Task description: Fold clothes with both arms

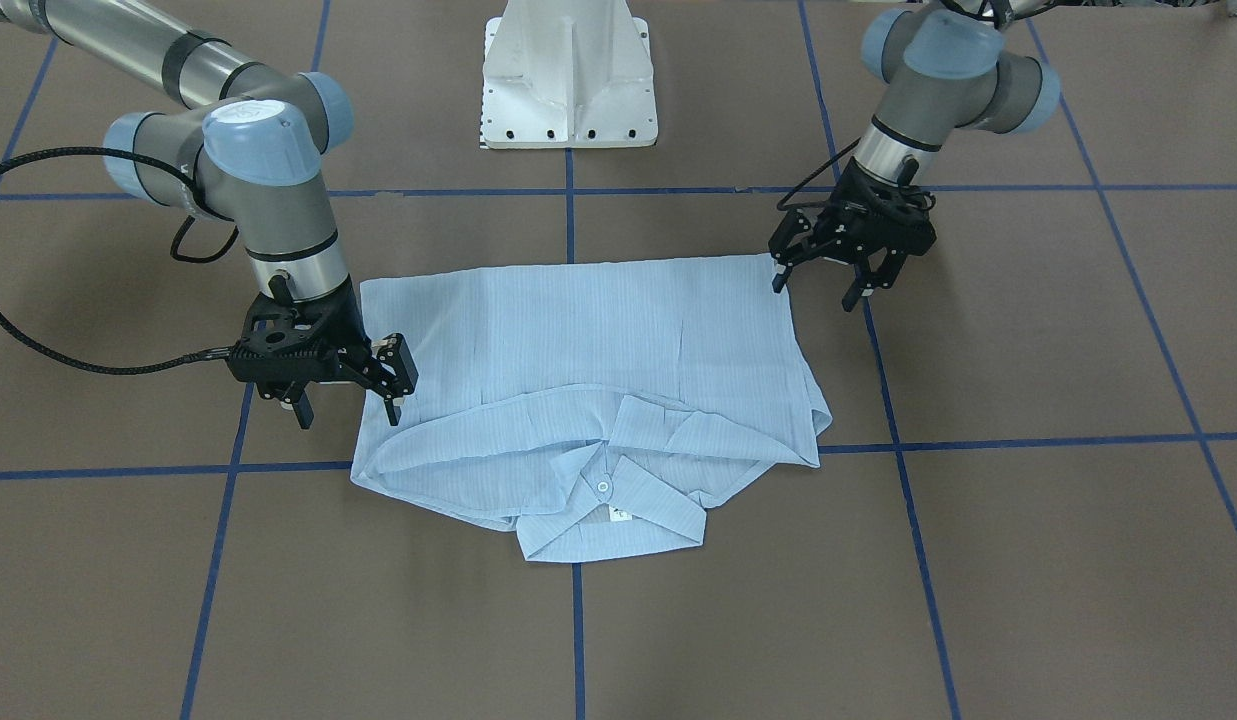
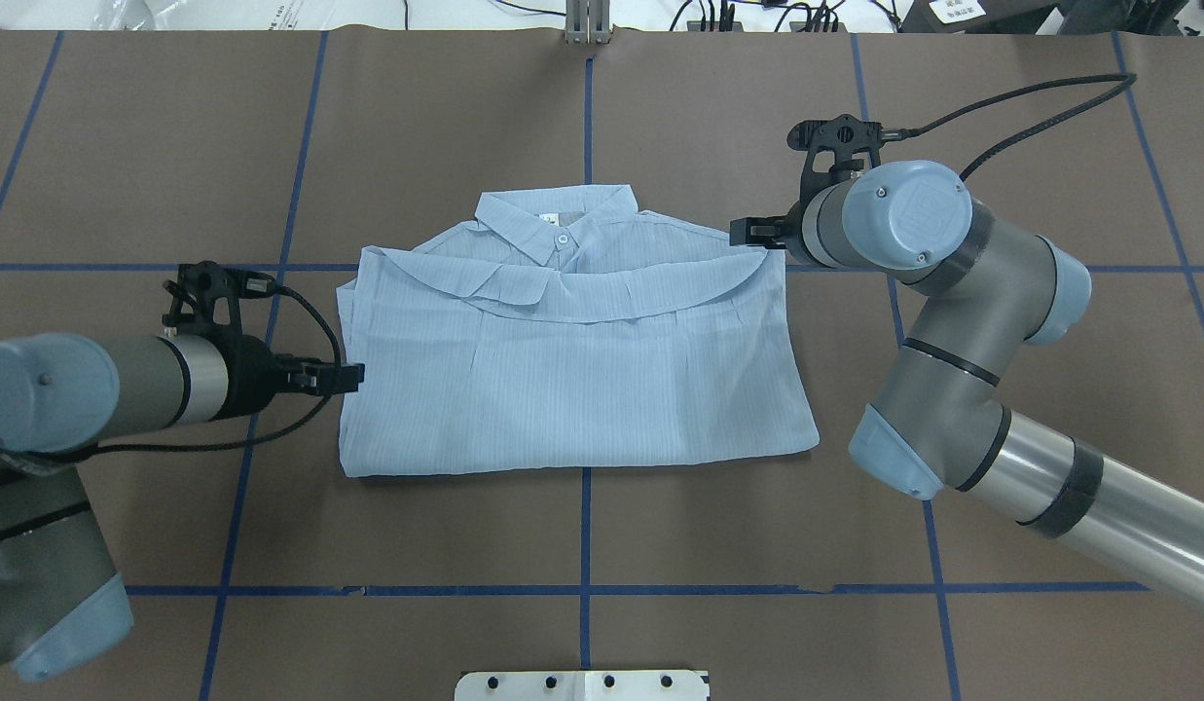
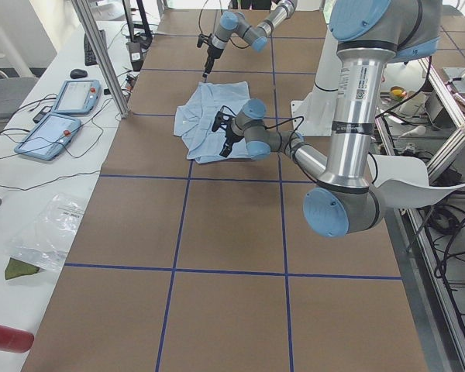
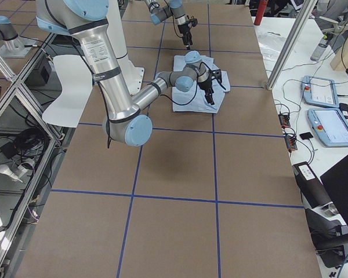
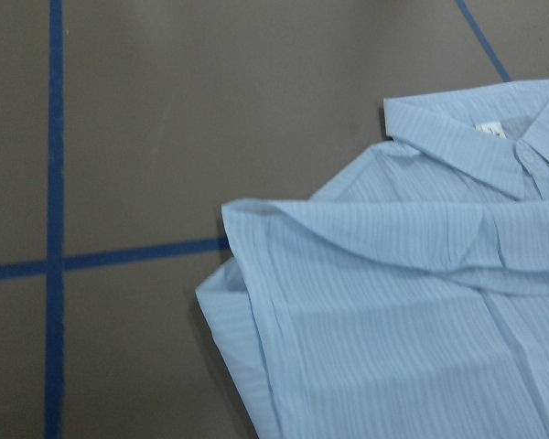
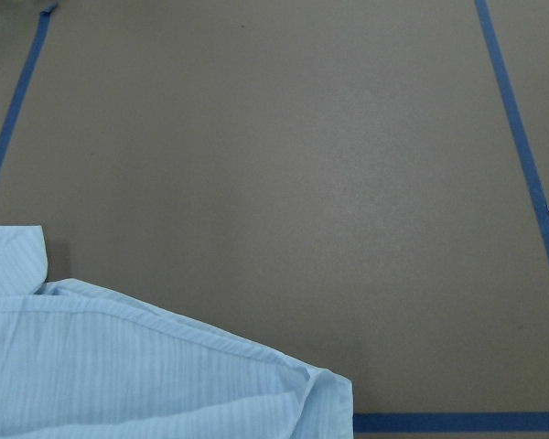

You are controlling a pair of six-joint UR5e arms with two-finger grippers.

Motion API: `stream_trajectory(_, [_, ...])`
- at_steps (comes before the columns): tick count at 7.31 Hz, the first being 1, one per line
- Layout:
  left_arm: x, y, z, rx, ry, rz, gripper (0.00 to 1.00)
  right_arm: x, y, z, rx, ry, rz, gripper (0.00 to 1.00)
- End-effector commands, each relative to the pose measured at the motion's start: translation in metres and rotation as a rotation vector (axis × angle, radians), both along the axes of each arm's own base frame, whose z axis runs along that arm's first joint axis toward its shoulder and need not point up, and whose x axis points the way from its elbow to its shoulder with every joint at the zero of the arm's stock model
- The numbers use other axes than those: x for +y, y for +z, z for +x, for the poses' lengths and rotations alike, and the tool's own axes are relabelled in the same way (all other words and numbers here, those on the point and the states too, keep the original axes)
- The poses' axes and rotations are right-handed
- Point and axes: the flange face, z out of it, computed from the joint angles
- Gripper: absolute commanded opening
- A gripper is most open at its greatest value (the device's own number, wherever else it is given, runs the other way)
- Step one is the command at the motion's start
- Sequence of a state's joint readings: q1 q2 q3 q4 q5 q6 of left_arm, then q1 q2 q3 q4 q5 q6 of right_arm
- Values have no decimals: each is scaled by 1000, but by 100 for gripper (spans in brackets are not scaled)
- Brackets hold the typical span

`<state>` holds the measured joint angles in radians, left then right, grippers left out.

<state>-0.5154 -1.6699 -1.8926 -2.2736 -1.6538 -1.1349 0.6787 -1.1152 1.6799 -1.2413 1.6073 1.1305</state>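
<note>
Blue striped shirt (image 1: 588,340) lies mid-frame, already folded to a rectangle with the collar showing. My left gripper (image 1: 816,294) and right gripper (image 1: 348,418) stand wide open and empty beside its side edges. Next, I judge: pinch both edges for another fold.

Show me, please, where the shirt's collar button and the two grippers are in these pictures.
collar button (image 1: 604,486): exterior front-facing view, on the button's centre.
left gripper (image 1: 816,295): exterior front-facing view, midway between its open fingertips.
right gripper (image 1: 348,418): exterior front-facing view, midway between its open fingertips.
</note>
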Motion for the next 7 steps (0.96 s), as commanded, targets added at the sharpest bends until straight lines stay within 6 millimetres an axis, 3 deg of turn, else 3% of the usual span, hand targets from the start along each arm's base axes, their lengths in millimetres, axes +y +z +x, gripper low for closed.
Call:
stream_trajectory(1, [47,-1,35,38,44,-88,100,1,-1,1,-3,1,2,100])
stream_trajectory(4, [54,9,44,19,35,-97,98,2,-1,0,-2,1,2,100])
stream_trajectory(7, [55,13,52,16,37,-112,74,2,-1,-1,-3,3,1,100])
